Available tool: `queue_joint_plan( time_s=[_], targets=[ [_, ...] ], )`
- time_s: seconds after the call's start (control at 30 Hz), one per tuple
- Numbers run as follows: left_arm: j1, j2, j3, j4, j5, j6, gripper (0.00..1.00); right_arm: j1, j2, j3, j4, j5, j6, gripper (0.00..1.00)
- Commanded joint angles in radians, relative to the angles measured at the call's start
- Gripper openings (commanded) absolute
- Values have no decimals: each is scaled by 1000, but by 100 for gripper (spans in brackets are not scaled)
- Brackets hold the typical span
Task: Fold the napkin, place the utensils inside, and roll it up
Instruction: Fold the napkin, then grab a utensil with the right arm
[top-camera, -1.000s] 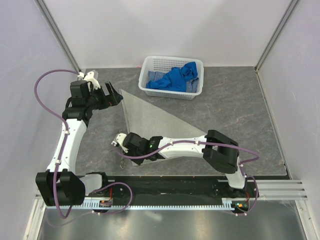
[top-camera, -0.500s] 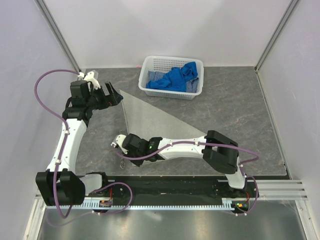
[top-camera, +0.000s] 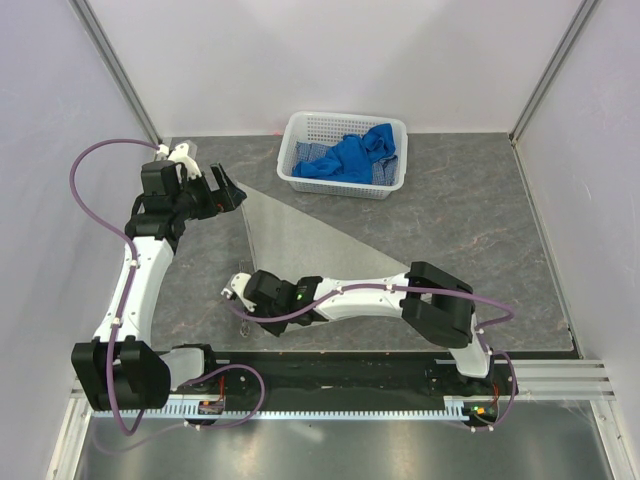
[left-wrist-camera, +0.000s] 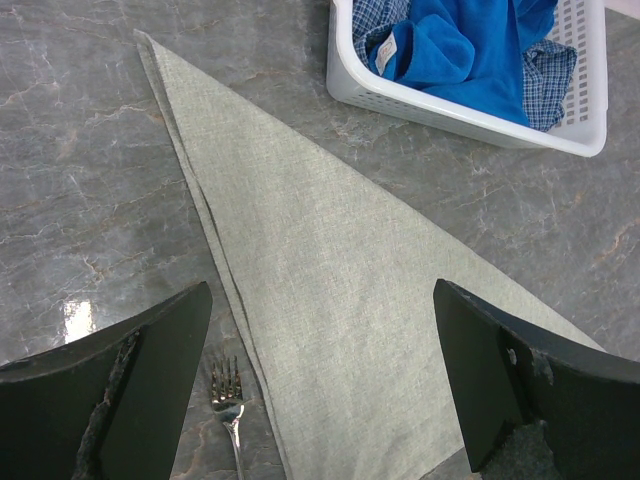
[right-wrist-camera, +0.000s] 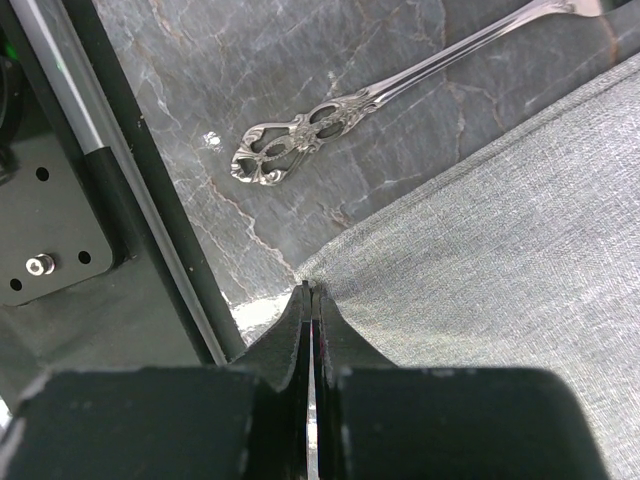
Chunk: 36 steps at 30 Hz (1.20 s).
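The napkin (top-camera: 300, 235) lies folded into a light grey triangle on the dark table, also seen in the left wrist view (left-wrist-camera: 330, 270) and the right wrist view (right-wrist-camera: 520, 250). My right gripper (right-wrist-camera: 308, 288) is shut on the napkin's near-left corner, low over the table near the front edge (top-camera: 238, 290). The fork (right-wrist-camera: 400, 85) lies on bare table just beside that corner, its tines showing next to the napkin's left edge (left-wrist-camera: 228, 395). My left gripper (left-wrist-camera: 320, 290) hangs open above the napkin's far-left point (top-camera: 225, 190), holding nothing.
A white plastic basket (top-camera: 300, 125) with bright blue cloths (top-camera: 350, 155) stands at the back, just beyond the napkin. A black rail (right-wrist-camera: 120, 200) runs along the table's front edge close to my right gripper. White walls enclose the table.
My right gripper has crept slightly toward the front-left with the napkin corner in it. The left arm has barely moved.
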Motion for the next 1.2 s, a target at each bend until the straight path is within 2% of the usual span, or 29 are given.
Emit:
queue_joint_plan(
  time_s=[0.0,0.17,0.27,0.3,0.4,0.43,0.53,0.77,1.17],
  targets=[
    [6,5,2,15,14,12,100,10,12,24,4,-33,12,0],
    [6,5,1,15,14,12,100,9,18,25,4,-42,11,0],
    [6,6,4,14,10,7,100,9,7,38,6,-25,21,14],
    [6,6,5,15,7,3,100,9,1,42,6,-14,26,28],
    [8,3,9,15,-4,-14,100,7,-24,65,9,65,50,43],
    [8,3,9,14,-7,-19,100,6,-25,85,12,91,76,45],
    [8,-2,18,14,-55,-54,100,1,11,148,14,196,125,46],
    [11,-24,35,-8,-150,-86,100,-14,150,303,0,270,285,46],
    [60,-37,30,-9,-93,-106,100,-25,335,493,-106,366,336,44]
  ],
)
